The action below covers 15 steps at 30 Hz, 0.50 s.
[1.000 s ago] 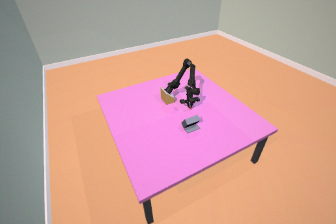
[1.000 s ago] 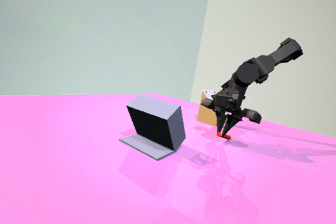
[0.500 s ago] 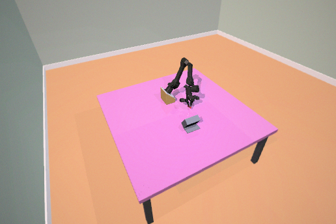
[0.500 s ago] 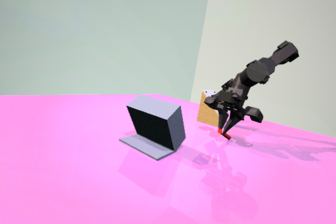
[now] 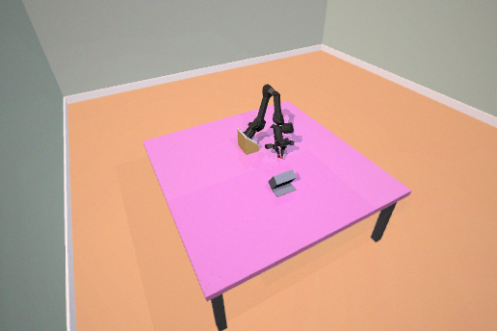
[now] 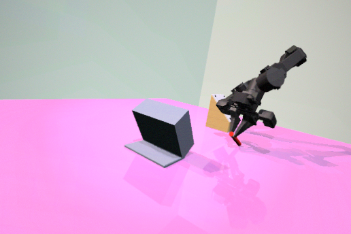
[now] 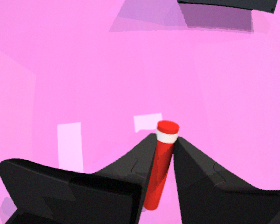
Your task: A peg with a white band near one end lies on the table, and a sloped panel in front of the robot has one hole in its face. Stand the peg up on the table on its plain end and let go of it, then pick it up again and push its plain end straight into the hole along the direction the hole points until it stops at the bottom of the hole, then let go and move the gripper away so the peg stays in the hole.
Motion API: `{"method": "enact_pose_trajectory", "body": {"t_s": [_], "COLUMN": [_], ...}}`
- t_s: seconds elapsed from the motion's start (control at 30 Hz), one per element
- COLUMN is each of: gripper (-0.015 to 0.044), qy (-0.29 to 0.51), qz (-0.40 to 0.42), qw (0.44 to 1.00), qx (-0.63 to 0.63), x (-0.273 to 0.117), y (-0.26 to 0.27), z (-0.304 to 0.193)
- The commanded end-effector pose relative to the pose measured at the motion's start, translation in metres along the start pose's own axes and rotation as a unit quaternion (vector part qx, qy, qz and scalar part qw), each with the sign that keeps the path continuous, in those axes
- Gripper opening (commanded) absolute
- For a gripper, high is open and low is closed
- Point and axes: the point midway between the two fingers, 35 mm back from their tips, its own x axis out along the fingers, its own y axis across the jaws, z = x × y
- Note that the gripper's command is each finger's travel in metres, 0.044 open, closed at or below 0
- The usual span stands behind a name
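The red peg point(image 5: 281, 157) point(image 6: 237, 140) point(image 7: 162, 167) is held between the fingertips, close below its white band. It leans, with the banded end up and the plain end lower, toward the table; whether the plain end touches the table cannot be told. My gripper point(image 5: 280, 154) point(image 6: 233, 135) point(image 7: 164, 140) is shut on the peg, low over the table. The grey sloped panel block point(image 5: 282, 179) point(image 6: 184, 132) stands on a thin base plate, apart from the gripper. Its dark edge shows at the top right of the wrist view. No hole shows in any view.
A tan wedge point(image 5: 247, 144) point(image 6: 216, 119) with a white sloped top stands by the arm's base, behind the gripper in the exterior view. The pink table point(image 5: 217, 227) point(image 6: 68, 174) carries shadows and reflections of the arm and block.
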Motion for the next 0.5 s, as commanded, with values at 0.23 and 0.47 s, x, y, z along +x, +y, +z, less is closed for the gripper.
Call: {"method": "enact_pose_trajectory", "body": {"t_s": [0.23, 0.47], "gripper": [0.0051, 0.0051], "qy": [-0.05, -0.081], "qz": [0.0, 0.0], "qw": [0.999, 0.997], "qx": [0.003, 0.003], "x": [-0.0067, -0.0106], "y": [-0.001, -0.0009], "z": [-0.0045, -0.0073]}}
